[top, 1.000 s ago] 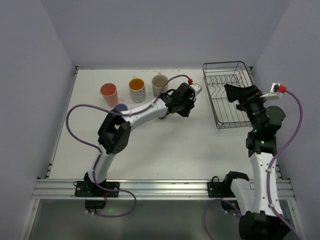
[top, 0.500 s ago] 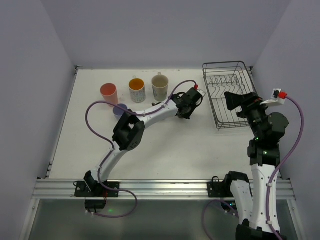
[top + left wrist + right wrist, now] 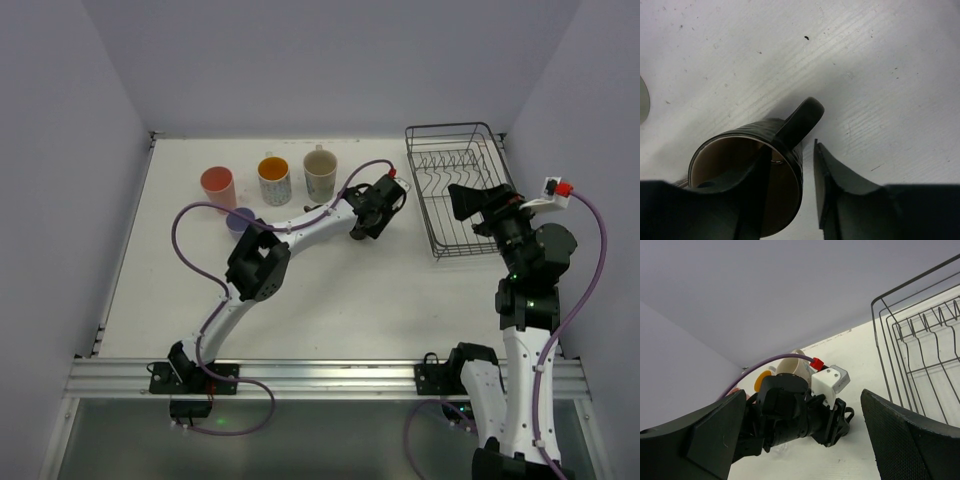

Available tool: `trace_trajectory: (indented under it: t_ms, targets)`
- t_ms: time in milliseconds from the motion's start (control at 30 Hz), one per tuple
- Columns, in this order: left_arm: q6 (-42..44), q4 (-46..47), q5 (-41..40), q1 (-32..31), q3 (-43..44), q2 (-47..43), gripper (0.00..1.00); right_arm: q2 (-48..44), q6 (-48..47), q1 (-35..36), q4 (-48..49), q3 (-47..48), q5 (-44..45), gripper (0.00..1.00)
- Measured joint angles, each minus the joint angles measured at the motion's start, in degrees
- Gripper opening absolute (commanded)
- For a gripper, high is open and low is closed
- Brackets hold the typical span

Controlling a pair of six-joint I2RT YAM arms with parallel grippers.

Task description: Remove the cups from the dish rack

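Dark glossy mug, tan inside, upright, left tool loosely astride rim, right tool wide

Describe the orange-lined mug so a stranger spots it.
Left of the black wire dish rack, past the cream mug, stands the white dotted mug. It sits between that and the salmon-red tumbler, and alone is orange inside.

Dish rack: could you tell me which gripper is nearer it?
Right. The right gripper is at the dish rack's near end; the left gripper sits apart, to its left.
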Motion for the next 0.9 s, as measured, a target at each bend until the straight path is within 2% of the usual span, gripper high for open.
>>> trace_trajectory:
  t_ms: [67, 100, 267, 300, 367, 500, 633, 800, 900]
  targets:
    - [0.04, 0.02, 0.02, 0.00, 0.00, -0.07, 0.53, 0.00, 0.00, 0.00, 0.02, 0.00, -0.24, 0.99]
    - [0.00, 0.07, 0.02, 0.00, 0.00, -0.15, 0.62, 0.00, 0.00, 0.00, 0.00, 0.00, -0.33, 0.99]
    - [-0.22, 0.15, 0.04, 0.00, 0.02, -2.01, 0.86, 0.00, 0.04, 0.00, -0.31, 0.63, -0.48, 0.99]
    - [-0.37, 0.17, 0.04, 0.00, 0.02, -2.82, 0.94, 0.07, 0.04, 0.00, -0.59, 1.36, -0.66, 0.99]
    - [-0.68, 0.57, 0.20, 0.00, 0.17, -5.01, 1.00, 0.22, 0.04, 0.00, -0.94, 2.21, -1.03, 0.99]
    - [-0.63, 3.67, 2.51, 0.00, -0.22, -12.50, 1.00, 0.74, 0.04, 0.00, -1.60, 6.08, -2.69, 0.99]
    - [-0.68, 10.78, 5.42, 0.00, -5.92, -28.09, 1.00, 0.68, 0.00, 0.00, -2.54, 9.99, -5.31, 0.99]
    - [-1.25, 23.80, 6.40, 0.00, -23.37, -54.80, 1.00, -1.09, -0.15, 0.00, -3.93, 14.47, -8.87, 0.99]
    - [-1.64, 27.76, 5.11, 0.00, -33.22, -68.85, 1.00, -2.69, -0.22, 0.00, -4.46, 16.61, -9.94, 0.99]
